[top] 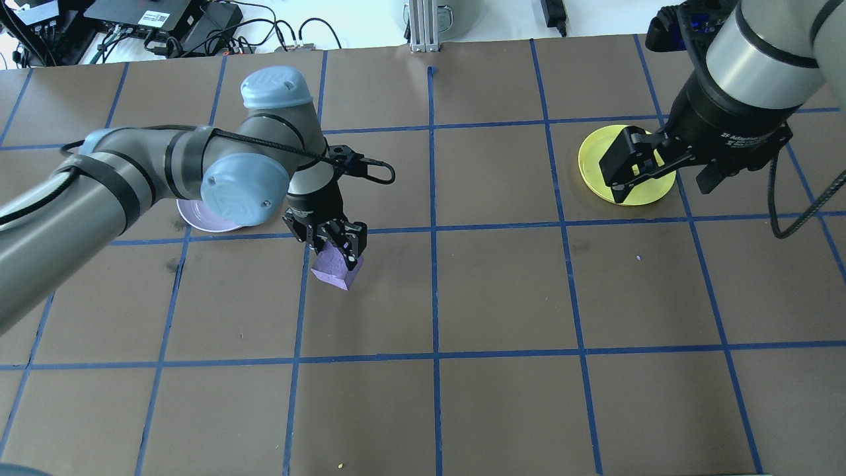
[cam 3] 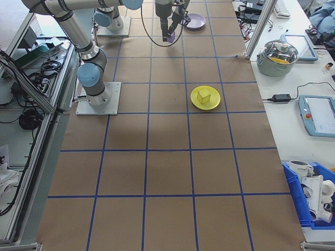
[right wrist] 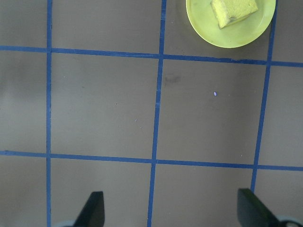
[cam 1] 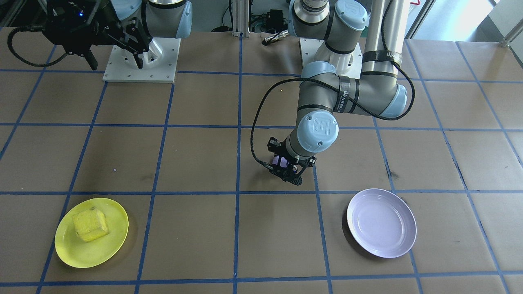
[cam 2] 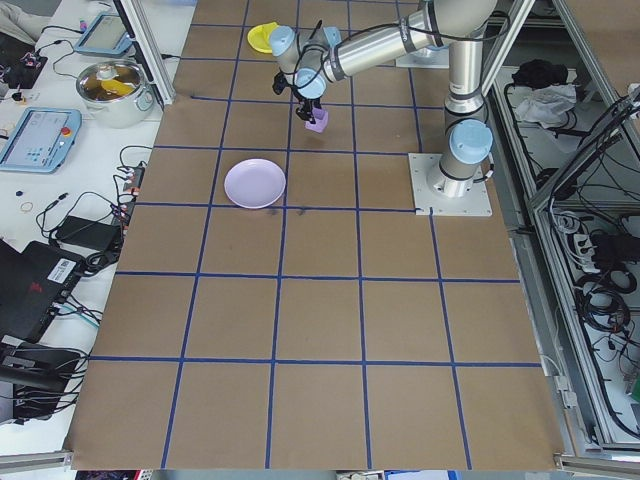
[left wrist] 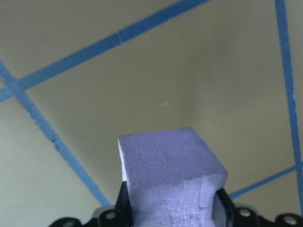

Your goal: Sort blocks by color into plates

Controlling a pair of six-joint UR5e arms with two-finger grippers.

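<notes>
Purple foam, the light purple block [top: 336, 268], sits pinched between the jaws of the left gripper [top: 332, 246], lifted off the brown paper table [top: 502, 297]; the front-facing view hides most of it behind the wrist. The lavender plate [cam 1: 381, 222] lies bare nearby, though the overhead view half covers it with the arm. The yellow block [cam 1: 90, 224] rests in the yellow plate [cam 1: 68, 250]. The right gripper [right wrist: 173, 213] hangs with jaws spread, holding nothing.

The left arm reaches out over the middle of the bench, bent at the elbow, and its hand [top: 335, 246] points down with fingers closed tight. The right arm is pulled back and up high, its hand [top: 661, 173] with fingers wide apart.
</notes>
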